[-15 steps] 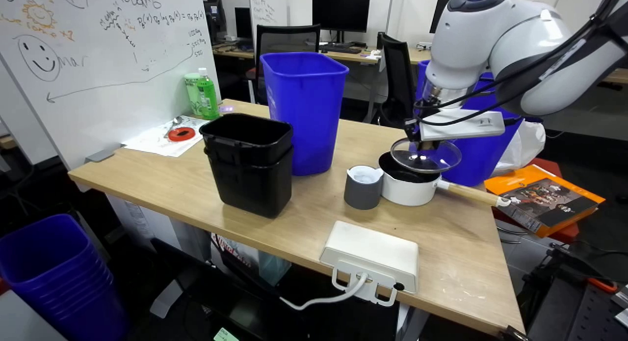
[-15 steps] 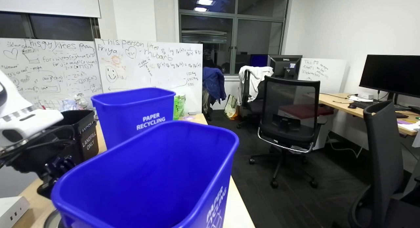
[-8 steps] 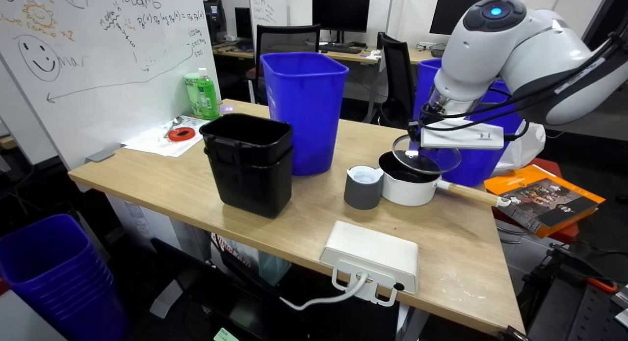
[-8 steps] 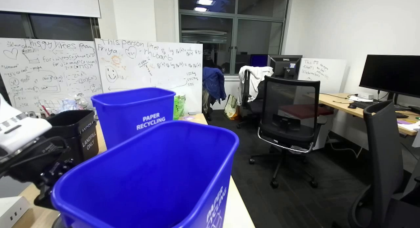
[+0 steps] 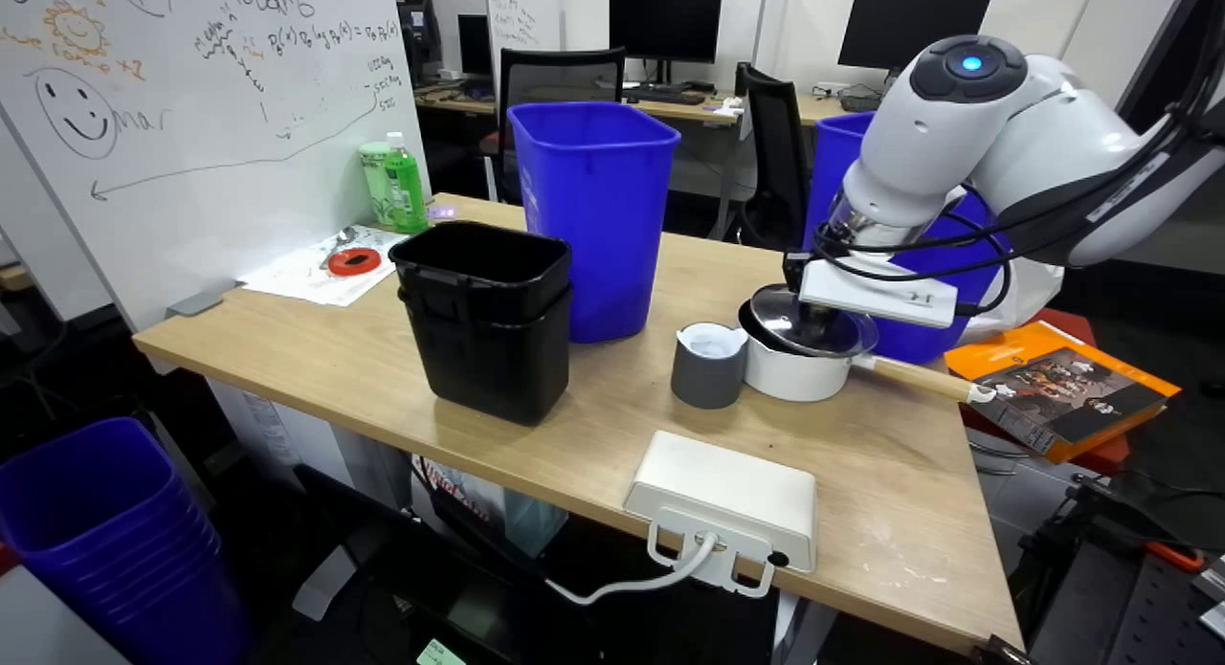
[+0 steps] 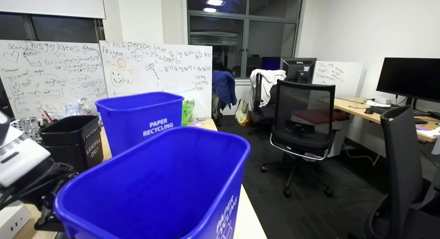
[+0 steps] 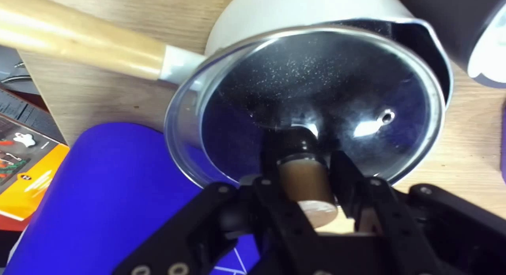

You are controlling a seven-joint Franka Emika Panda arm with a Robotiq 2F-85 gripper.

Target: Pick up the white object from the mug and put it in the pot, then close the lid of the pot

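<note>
One step looks to be in hand: the last, closing the pot. Both fingers are clamped about the knob of the lid, one to each side of it in the wrist view. The lid tilts over the pot and looks set off away from the mug, so a dark sliver of the pot's inside shows on the mug's side; whether the rims touch I cannot tell. The mug stands upright on the bench, just beside the pot. White shows in its mouth, but whether that is lining or the white object I cannot say, and the lid hides what the pot holds.

The next move, I judge, calls for shifting the lid towards the mug, levelling it, lowering it until it seats, and only then parting the fingers.

Writing: in an exterior view the far blue bin and the near blue bin both say "PAPER RECYCLING", the latter at a slant; the black bin says "LANDFILL ONLY". A monitor bears "DELL". The whiteboards read "This guy likes" and "This person likes", with "rhubarb" under the second. Print on the orange box is too small to read.
</note>
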